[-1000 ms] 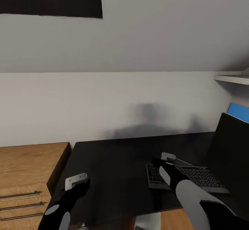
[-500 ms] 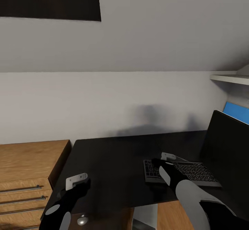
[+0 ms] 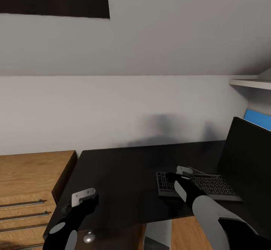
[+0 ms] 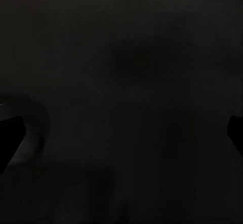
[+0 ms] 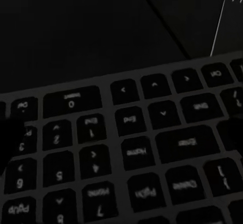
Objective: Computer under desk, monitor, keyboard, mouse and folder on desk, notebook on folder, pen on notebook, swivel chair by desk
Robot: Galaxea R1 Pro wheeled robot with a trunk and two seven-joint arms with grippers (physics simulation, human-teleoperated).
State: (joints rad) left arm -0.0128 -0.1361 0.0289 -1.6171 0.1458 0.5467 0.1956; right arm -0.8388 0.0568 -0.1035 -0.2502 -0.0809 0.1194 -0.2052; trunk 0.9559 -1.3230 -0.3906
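- L gripper (image 3: 83, 197) hangs low over desk (image 3: 120, 174) near its front-left edge, a dark rounded object under its left finger; jaws look wide in wrist view, tips at frame edges.
- R gripper (image 3: 183, 173) right over keyboard (image 3: 199, 186) at its numpad end; can't tell jaw state or if it's touching.
- Keyboard flat on desk, just in front of monitor (image 3: 248, 152).
- Step, I'd judge: placing keyboard by monitor, about done.
- Next: lift R clear w/o dragging it, then get mouse.
- Wooden drawers (image 3: 26, 189) sit left of desk.

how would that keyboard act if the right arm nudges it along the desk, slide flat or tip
The keyboard lies flat and low on the desk, so it probably slides rather than tips. It looks rigid, so likely no flexing. Pushed near one end, where the right gripper is, it may swivel toward the monitor.
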